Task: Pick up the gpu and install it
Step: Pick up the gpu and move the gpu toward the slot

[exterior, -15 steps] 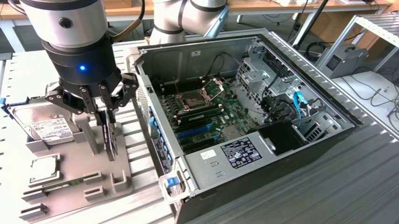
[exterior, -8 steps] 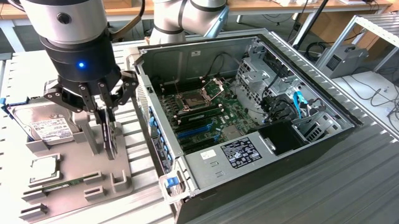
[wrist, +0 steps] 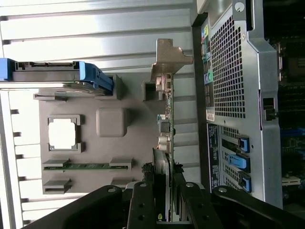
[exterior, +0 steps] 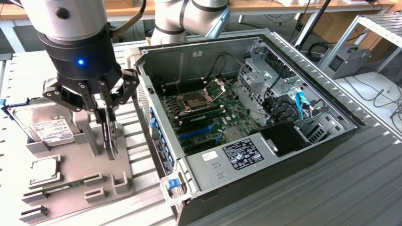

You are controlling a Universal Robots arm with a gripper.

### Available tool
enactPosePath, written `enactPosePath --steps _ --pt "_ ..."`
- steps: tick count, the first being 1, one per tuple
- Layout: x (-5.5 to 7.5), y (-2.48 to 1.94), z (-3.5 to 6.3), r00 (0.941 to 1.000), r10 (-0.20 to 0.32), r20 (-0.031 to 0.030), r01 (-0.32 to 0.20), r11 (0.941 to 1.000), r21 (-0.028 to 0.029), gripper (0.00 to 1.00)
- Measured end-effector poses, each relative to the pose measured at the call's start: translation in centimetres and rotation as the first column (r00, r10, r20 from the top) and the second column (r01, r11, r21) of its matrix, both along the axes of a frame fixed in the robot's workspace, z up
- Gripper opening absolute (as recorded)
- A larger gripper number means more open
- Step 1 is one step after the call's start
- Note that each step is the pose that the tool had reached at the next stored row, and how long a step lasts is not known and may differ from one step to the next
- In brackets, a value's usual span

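Observation:
The gpu (exterior: 111, 136) is a thin dark card standing on edge over the grey parts holder (exterior: 75, 165), at the exterior view's left. My gripper (exterior: 107, 110) comes down on it from above, its fingers closed on the card's two faces. The wrist view looks along the card's greenish edge, the gpu (wrist: 167, 124), to its pale metal end bracket (wrist: 169, 59), with my gripper (wrist: 167, 195) clamped on either side. I cannot tell whether the card's lower edge still rests in the holder. The open computer case (exterior: 314, 141) lies just to the right.
The holder also carries a silver hard drive (exterior: 50, 127) in a blue frame, a square processor (exterior: 41, 169) and a narrow green memory stick (exterior: 63, 184). Inside the case the motherboard shows blue expansion slots (exterior: 195, 133) beside a power supply (exterior: 242, 155). The case's rear panel (wrist: 233, 95) stands close to the card.

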State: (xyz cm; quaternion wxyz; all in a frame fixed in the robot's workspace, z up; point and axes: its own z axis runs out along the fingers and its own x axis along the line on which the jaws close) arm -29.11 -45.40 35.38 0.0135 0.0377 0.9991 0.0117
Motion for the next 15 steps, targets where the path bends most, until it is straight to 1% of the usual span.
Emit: enactPosePath --steps 15 --pt "0.0 0.0 0.87 1.0 0.0 0.0 0.0 1.0 0.0 0.26"
